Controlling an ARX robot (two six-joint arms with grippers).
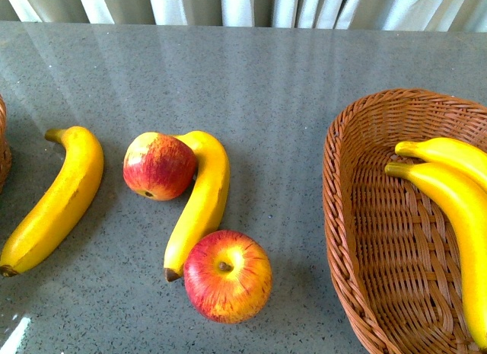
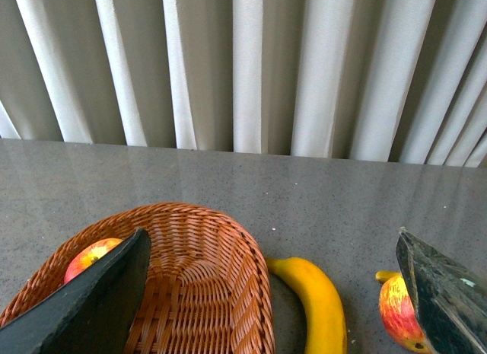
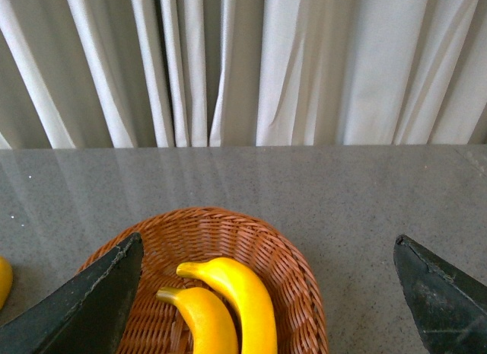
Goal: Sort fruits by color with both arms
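Observation:
On the grey table lie a long banana (image 1: 57,198) at the left, a second banana (image 1: 202,198) in the middle, and two red-yellow apples: one (image 1: 158,165) against that middle banana, the other (image 1: 227,275) at its brown tip. The right wicker basket (image 1: 342,240) holds two bananas (image 1: 449,152) (image 1: 456,217). Neither arm shows in the front view. My left gripper (image 2: 272,236) is open above the left basket (image 2: 198,285), which holds an apple (image 2: 90,256); a banana (image 2: 319,304) lies beside that basket. My right gripper (image 3: 268,238) hangs open over the right basket (image 3: 293,278) and its bananas (image 3: 240,297).
Only a sliver of the left basket (image 1: 3,152) shows at the front view's left edge. Pale curtains (image 1: 243,5) hang behind the table's far edge. Bare grey tabletop (image 1: 289,103) stretches behind the fruits and between them and the right basket.

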